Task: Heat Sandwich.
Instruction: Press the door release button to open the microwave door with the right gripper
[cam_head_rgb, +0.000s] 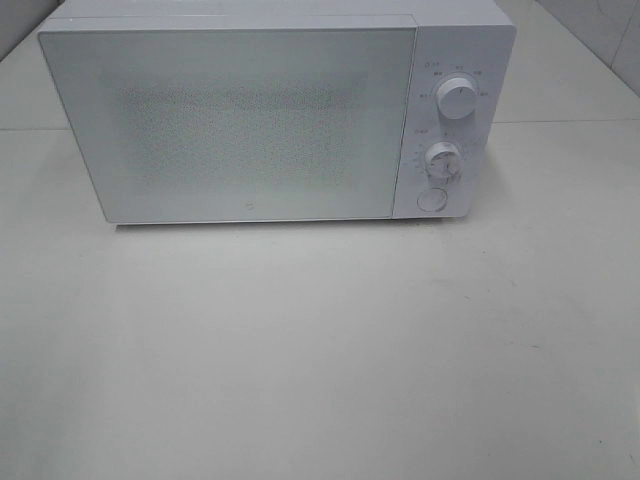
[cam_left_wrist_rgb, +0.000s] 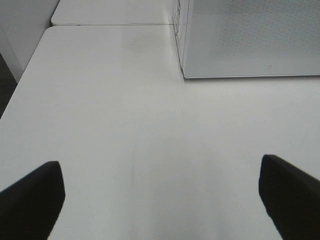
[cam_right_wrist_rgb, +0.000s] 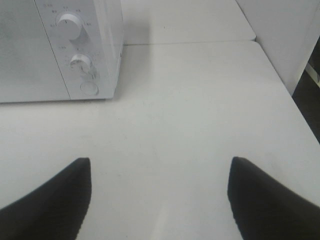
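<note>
We've got the white table (cam_head_rgb: 320, 380) with the microwave (cam_head_rgb: 240, 120) shut near its far edge. No sandwich in sight anywhere, so we can't tell where it is or which way it lies from either gripper. The control panel (cam_head_rgb: 490, 150) sits toward the table's right edge, so we'd guess the right gripper (cam_right_wrist_rgb: 160, 164) is nearer the round button (cam_right_wrist_rgb: 89, 88). The left gripper (cam_left_wrist_rgb: 161, 167) faces the door (cam_left_wrist_rgb: 250, 40) at its left corner. Both jaws spread, holding nothing.
</note>
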